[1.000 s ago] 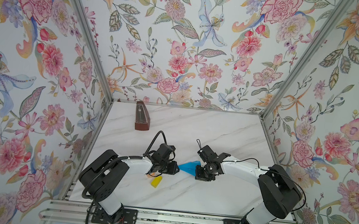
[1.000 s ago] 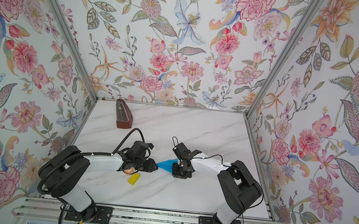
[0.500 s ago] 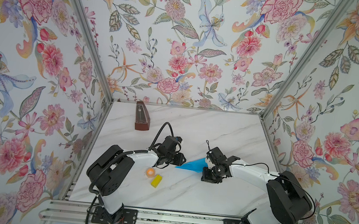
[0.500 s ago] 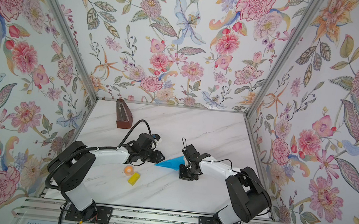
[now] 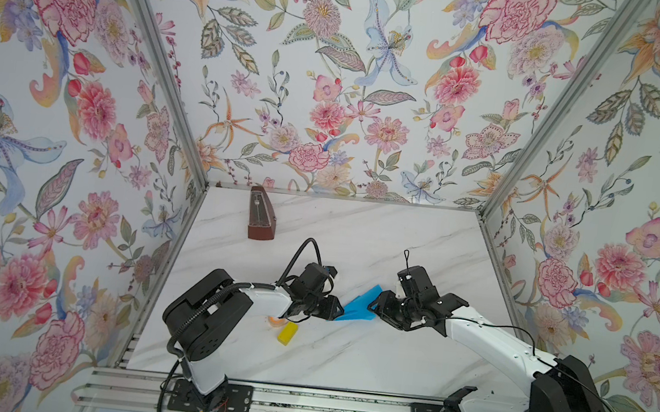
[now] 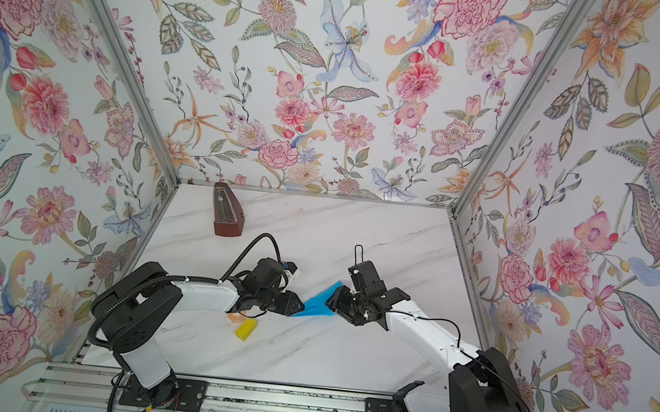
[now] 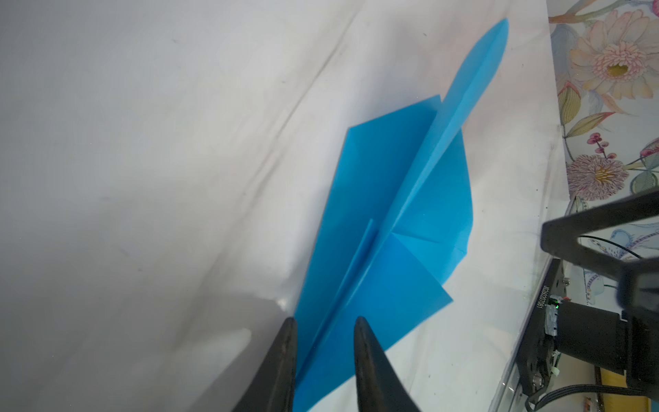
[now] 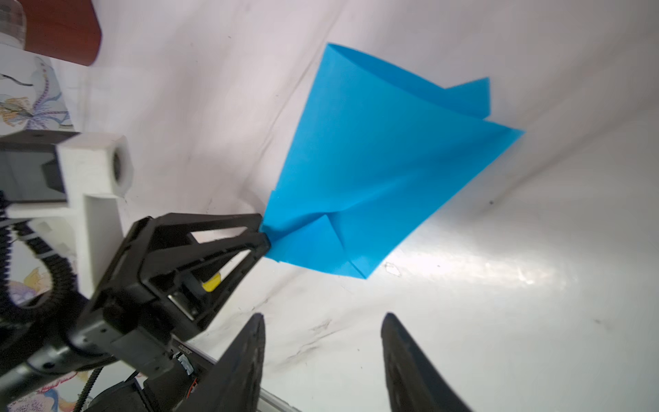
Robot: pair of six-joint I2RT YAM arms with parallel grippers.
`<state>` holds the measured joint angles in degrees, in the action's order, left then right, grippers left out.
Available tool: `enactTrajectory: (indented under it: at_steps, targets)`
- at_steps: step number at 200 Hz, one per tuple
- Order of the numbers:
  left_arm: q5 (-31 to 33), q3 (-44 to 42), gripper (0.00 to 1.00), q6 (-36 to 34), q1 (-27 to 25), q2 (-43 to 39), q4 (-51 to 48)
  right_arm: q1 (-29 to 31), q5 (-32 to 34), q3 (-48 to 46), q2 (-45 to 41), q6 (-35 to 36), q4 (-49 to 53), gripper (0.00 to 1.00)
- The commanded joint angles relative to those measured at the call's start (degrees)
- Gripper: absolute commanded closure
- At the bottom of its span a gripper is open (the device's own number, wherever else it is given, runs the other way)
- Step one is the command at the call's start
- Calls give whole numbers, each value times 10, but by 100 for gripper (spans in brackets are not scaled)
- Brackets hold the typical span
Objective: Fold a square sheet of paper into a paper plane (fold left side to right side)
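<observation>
The square sheet of paper, bright blue, is folded into a pointed paper plane (image 5: 357,308) (image 6: 318,304) and sits between the two arms at mid-table. My left gripper (image 5: 340,309) (image 6: 302,306) (image 7: 324,321) is partly open around its narrow nose. The right wrist view shows the left gripper (image 8: 263,233) there, with the plane (image 8: 374,160) fanning out and its wings lifted and curled. The left wrist view shows the plane (image 7: 392,199) with its centre ridge between my jaws. My right gripper (image 5: 372,303) (image 6: 331,299) (image 8: 322,321) stands open just off the plane's tail, holding nothing.
A brown wooden metronome (image 5: 261,216) (image 6: 227,213) stands at the back left. A small yellow block (image 5: 287,333) (image 6: 245,329) and a small orange thing (image 5: 274,320) lie under and in front of the left forearm. Flowered walls close in three sides.
My right gripper has opened and let go of the plane's tail. My left gripper has shifted a little to the right, its jaws apart at the nose.
</observation>
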<state>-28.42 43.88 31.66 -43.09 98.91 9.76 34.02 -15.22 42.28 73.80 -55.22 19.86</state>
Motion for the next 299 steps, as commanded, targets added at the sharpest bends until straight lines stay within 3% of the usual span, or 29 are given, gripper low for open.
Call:
enactTrajectory:
  at_steps: [1, 24, 42, 158, 185, 216, 231, 268, 299]
  targets:
    - [-5, -11, 70, 28, -28, -14, 25, 7, 59, -18, -1, -106, -47, 41]
    - [16, -13, 70, 43, -50, -17, 27, 13, 133, 14, 29, -125, 2, 41]
    - [30, -13, 69, 52, -66, -19, 27, 17, 171, 55, 65, -99, 51, 42]
    - [43, 17, 70, 82, -124, 4, 50, 51, 191, 223, 250, 56, 140, 46]
    - [48, 15, 70, 82, -125, -1, 45, 56, 212, 242, 263, 72, 169, 58]
    - [66, 10, 70, 80, -123, -21, 37, 58, 220, 244, 254, 109, 176, 90]
    - [90, 11, 70, 70, -122, -41, 12, 58, 222, 253, 256, 134, 188, 99]
    - [178, 3, 70, 42, -102, -134, -73, 58, 198, 284, 267, 204, 205, 100]
    - [202, -33, 69, 37, -66, -200, -92, 57, 189, 309, 274, 237, 205, 100]
